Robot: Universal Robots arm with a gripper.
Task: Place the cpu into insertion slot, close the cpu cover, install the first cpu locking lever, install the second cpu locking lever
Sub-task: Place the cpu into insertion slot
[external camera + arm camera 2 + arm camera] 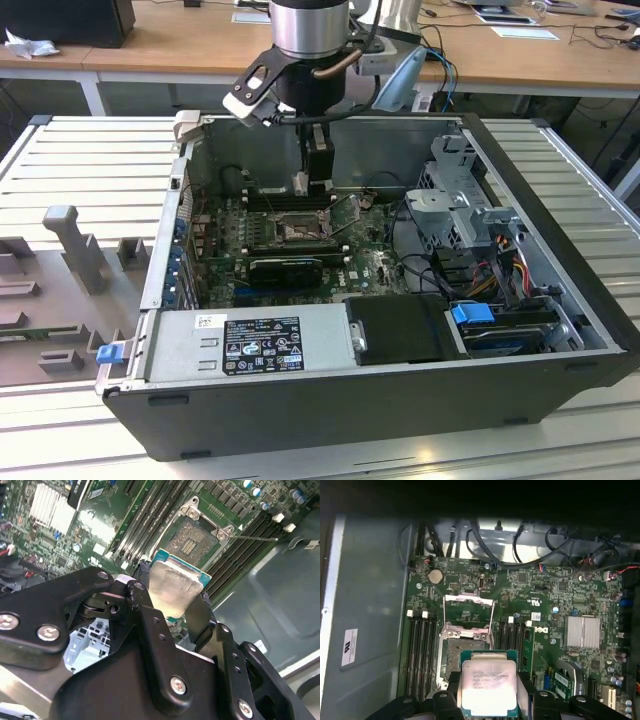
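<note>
- Closest to me is the dark front wall of the open computer case (300, 415), lying on its side on a slatted metal table (85, 150).
- Just inside that wall sit a grey power supply (180, 345) and, toward the exterior view's right, a blue latch (473, 312) with a metal drive cage (455, 205) behind it.
- Further in, the green motherboard (225, 250) covers the floor of the case.
- In the middle of the board the insertion slot (192, 537) is bare, its field of contacts showing, with long black memory slots (145, 520) running along either side of it.
- The cpu cover (468, 599) is flipped open at the right edge of the slot, and the thin wire levers (492, 615) are swung up beside it.
- Over the slot hangs the gripper (172, 599), its black fingers (145, 605) clamped on two opposite edges of the cpu (487, 685).
- The chip is held metal face toward the wrist cameras and clear of the board. In the first wrist view it overlaps the near part of the slot, so it is not yet seated.
- The arm (310, 30) drops in from above the back wall of the case.
- Beyond it stand wooden desks (150, 55) with cables and papers on them.
</note>
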